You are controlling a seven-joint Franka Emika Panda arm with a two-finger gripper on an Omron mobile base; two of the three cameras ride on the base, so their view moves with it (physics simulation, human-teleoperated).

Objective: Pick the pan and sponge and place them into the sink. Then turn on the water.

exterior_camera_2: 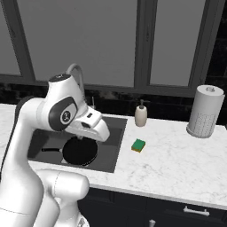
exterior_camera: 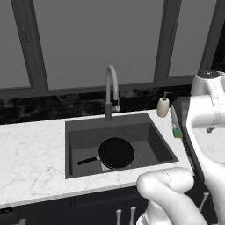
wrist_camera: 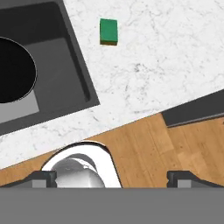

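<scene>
Now hand (wrist_camera: 111, 177) wide open, empty; sponge (wrist_camera: 108, 31) on counter (wrist_camera: 175, 65) well ahead.

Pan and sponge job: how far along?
Done: the pan lies in the sink. In hand: nothing; the end effector is open and empty, high above the counter edge, its camera looking down on the sponge. Left: move the sponge from the marble counter, right of the sink, into the basin, then turn on the faucet; no water is running.
</scene>
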